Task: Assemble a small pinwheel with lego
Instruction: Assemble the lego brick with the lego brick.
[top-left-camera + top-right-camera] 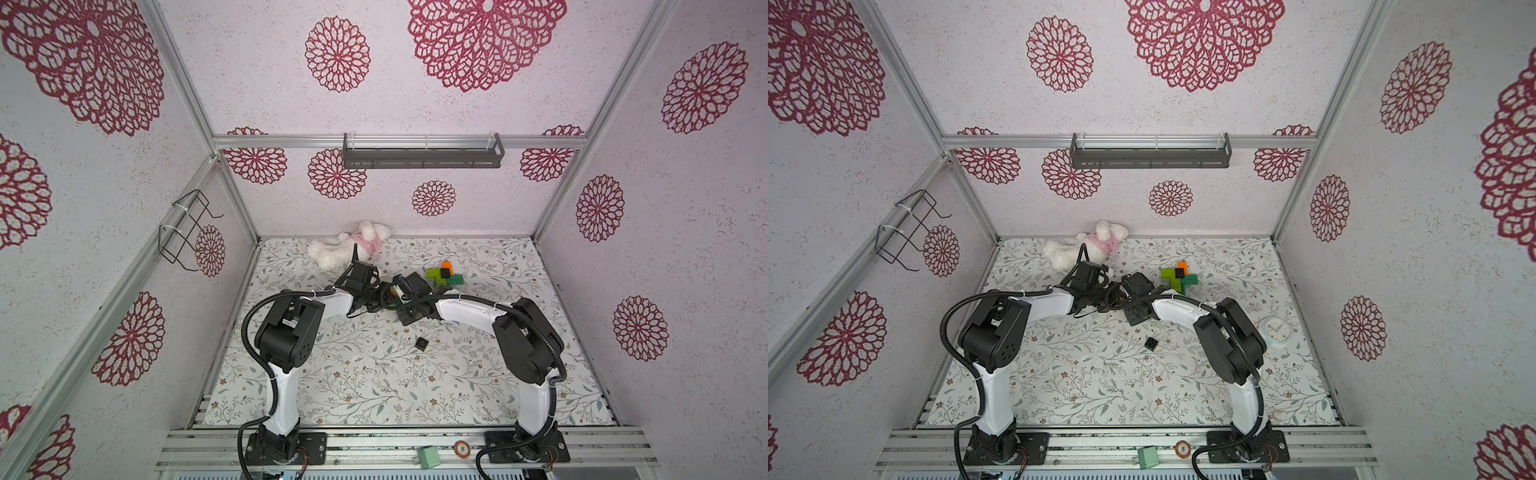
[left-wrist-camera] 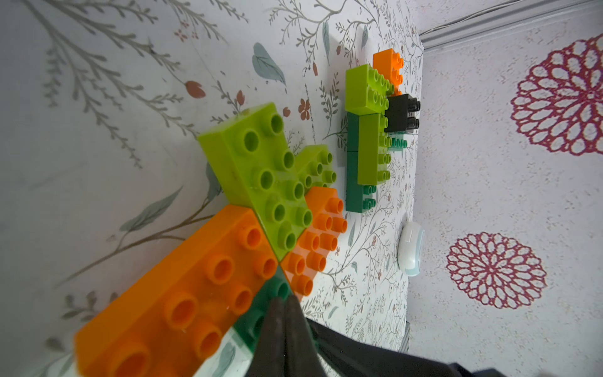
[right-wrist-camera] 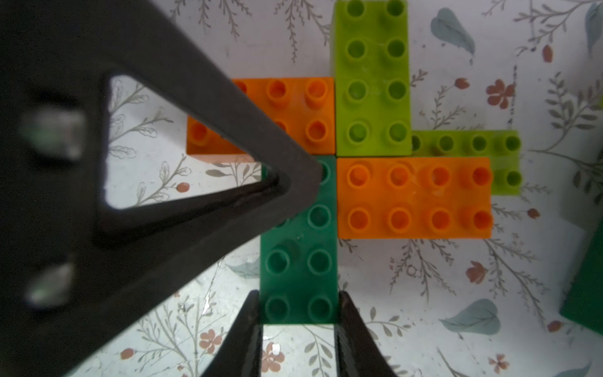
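Lego pinwheel [image 3: 329, 202] flat on tabletop [image 1: 374, 374], studs up, mid-tabletop toward the back, between the two wrists, near but apart from second lego cluster [image 1: 444, 277] on the right-arm side. Mostly hidden in both top views under wrists and cables; seen clearly only by wrist cameras. Right wrist view: four arms at right angles around the hub, namely lime brick [image 3: 372, 78], long orange brick [image 3: 414, 196], dark green brick [image 3: 298, 258], other orange brick [image 3: 313, 111] part-covered, plus a lower lime piece poking out beneath. Dark green brick's long axis in line with right end effector [image 3: 298, 295]: outer short end between its fingers, inner end at the hub. Right end effector grasping that brick on both long sides. Left end effector [image 2: 284, 303] clenched, fingers together, tip down on dark green brick's studs near the hub. Left wrist view: second lego cluster side-on, black square on top, white clock [image 2: 410, 248] beyond. Clock visible in a top view [image 1: 1276, 331], hidden by the right arm in its twin. Both top views only: loose black brick [image 1: 422, 343] nearer the arm bases, plush toy [image 1: 349, 245] at the back edge.
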Robot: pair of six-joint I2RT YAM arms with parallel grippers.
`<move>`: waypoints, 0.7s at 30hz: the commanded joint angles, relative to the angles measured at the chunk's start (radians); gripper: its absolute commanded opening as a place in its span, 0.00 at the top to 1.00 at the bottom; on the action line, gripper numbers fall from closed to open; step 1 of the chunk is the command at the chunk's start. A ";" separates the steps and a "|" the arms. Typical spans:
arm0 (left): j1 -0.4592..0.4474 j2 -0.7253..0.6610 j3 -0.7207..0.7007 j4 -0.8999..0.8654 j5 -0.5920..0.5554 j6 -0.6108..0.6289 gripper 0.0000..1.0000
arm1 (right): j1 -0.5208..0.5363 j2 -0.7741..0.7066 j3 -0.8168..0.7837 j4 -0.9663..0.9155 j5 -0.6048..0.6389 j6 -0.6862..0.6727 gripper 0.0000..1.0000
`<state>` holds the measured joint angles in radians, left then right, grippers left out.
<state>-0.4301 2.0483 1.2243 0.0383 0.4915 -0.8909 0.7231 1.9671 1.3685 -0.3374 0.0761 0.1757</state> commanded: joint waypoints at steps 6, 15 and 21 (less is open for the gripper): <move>0.015 0.052 -0.014 -0.075 -0.029 0.004 0.94 | -0.007 -0.007 0.038 -0.031 0.040 0.014 0.73; 0.018 0.053 -0.027 -0.023 0.022 -0.019 0.94 | -0.008 -0.051 -0.007 0.021 0.012 0.031 0.56; 0.019 0.037 -0.005 0.084 0.107 -0.095 0.93 | -0.010 -0.084 0.007 -0.023 -0.017 0.037 0.43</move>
<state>-0.4164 2.0636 1.2198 0.0895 0.5705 -0.9394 0.7204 1.9553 1.3613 -0.3305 0.0731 0.1936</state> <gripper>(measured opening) 0.067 0.552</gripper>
